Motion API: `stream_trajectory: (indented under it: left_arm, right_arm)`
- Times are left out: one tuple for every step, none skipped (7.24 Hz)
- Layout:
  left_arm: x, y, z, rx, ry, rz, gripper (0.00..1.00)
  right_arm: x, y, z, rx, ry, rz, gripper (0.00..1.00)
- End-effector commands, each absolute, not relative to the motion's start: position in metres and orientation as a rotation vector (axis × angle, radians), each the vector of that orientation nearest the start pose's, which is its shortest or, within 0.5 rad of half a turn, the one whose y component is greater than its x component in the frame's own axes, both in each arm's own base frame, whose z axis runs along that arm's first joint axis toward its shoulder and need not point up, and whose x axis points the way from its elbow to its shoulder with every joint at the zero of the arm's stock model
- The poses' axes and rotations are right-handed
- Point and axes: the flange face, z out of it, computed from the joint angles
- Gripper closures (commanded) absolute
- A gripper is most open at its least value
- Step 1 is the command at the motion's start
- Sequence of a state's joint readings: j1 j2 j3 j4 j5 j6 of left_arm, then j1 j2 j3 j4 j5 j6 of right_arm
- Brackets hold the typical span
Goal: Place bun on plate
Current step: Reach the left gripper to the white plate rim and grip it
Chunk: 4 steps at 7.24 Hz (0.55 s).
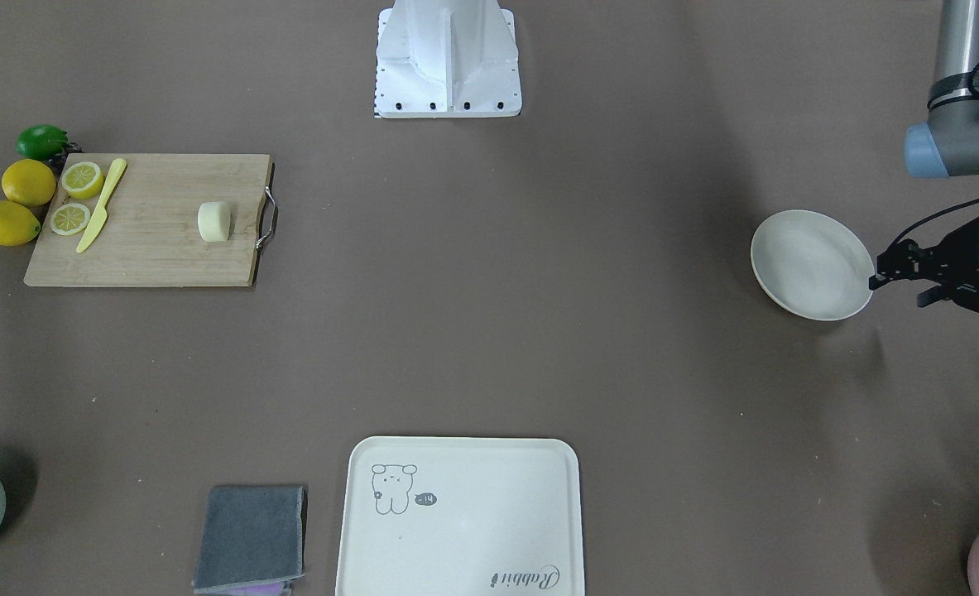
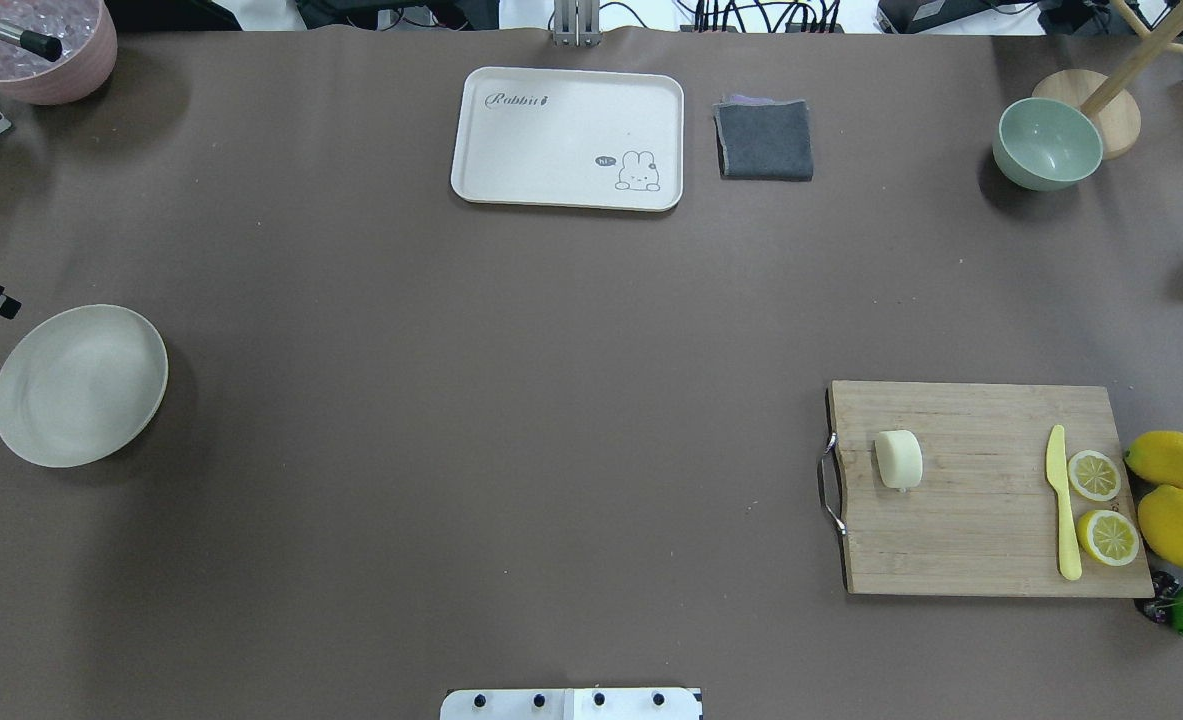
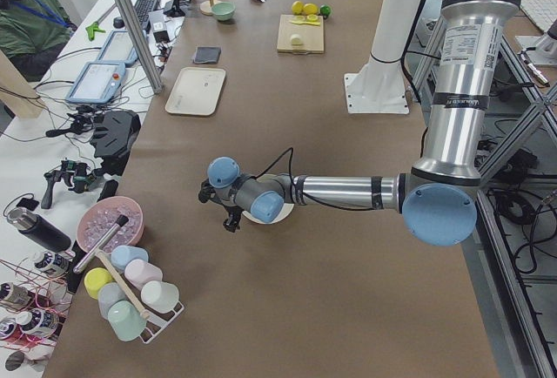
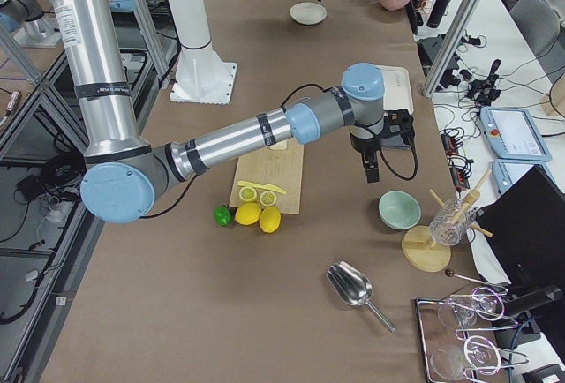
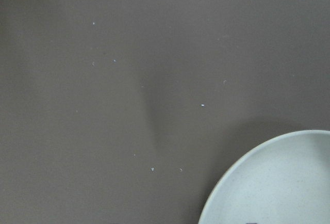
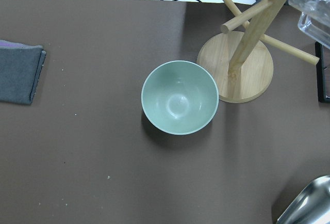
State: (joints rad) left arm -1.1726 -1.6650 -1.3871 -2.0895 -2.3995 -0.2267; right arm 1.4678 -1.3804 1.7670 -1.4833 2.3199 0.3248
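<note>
The bun (image 1: 214,221) (image 2: 898,459), a pale cream stub, lies on its side on the wooden cutting board (image 2: 981,500) near the handle end. The off-white plate (image 1: 812,265) (image 2: 81,385) sits empty at the table's other end; its rim (image 5: 247,167) shows in the left wrist view. My left gripper (image 1: 896,291) hovers just beside the plate's outer edge, open and holding nothing. My right gripper (image 4: 371,167) shows only in the exterior right view, above the table between the tray and the green bowl; it is open.
Two lemon halves, a yellow knife (image 2: 1063,505), whole lemons and a lime crowd the board's far end. A cream tray (image 2: 568,138), grey cloth (image 2: 764,140), green bowl (image 6: 179,97) and wooden rack (image 6: 242,66) line the far edge. A pink bowl (image 2: 36,45) stands at the far left corner.
</note>
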Motion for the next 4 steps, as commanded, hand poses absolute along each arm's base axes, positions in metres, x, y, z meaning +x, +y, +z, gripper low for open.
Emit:
stream_trajectory:
  left_arm:
    - [0.168, -0.524, 0.645, 0.123, 0.902, 0.362, 0.20]
    - [0.176, -0.522, 0.645, 0.116, 0.904, 0.373, 0.27]
    - [0.181, -0.520, 0.647, 0.109, 0.902, 0.382, 0.34]
    - [0.184, -0.519, 0.647, 0.108, 0.903, 0.387, 0.34]
  right_arm:
    - [0.008, -0.567, 0.451, 0.287, -0.811, 0.031, 0.00]
    - [0.008, -0.567, 0.450, 0.289, -0.811, 0.032, 0.00]
    - [0.008, -0.568, 0.450, 0.290, -0.811, 0.031, 0.00]
    - [0.008, -0.568, 0.447, 0.295, -0.810, 0.030, 0.00]
